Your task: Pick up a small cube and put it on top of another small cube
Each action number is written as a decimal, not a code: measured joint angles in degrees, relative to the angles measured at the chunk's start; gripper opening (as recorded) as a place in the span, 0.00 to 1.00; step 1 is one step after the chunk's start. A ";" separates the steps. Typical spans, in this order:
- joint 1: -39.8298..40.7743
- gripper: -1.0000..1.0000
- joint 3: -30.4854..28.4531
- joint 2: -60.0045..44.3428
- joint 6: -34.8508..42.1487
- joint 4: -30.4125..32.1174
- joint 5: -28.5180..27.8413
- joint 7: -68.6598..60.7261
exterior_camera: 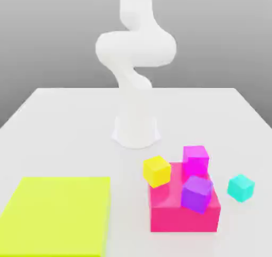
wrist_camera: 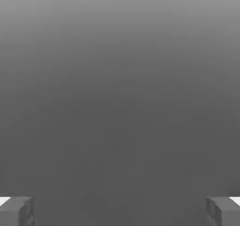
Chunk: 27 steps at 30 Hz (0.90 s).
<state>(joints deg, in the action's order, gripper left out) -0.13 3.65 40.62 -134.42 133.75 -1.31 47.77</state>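
Task not started. My jaws spread wide, empty, facing grey backdrop. Small cube rests alone on counter, just beside pink block, toward exterior view's right; pickup and stacking both remain

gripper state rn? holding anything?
Gripper: open, fingers spread wide apart, nothing between them. The cyan cube sits on the table, not held.
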 joint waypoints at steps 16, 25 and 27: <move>-4.45 0.50 20.27 -33.68 -16.84 12.58 -10.74 14.12; -13.09 0.50 23.96 -50.75 -26.58 18.34 -13.85 19.56; -15.07 0.50 21.51 -53.77 -28.63 17.76 -17.29 22.26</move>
<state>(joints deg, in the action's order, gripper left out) -15.20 25.15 -13.15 -163.04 151.50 -18.60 70.04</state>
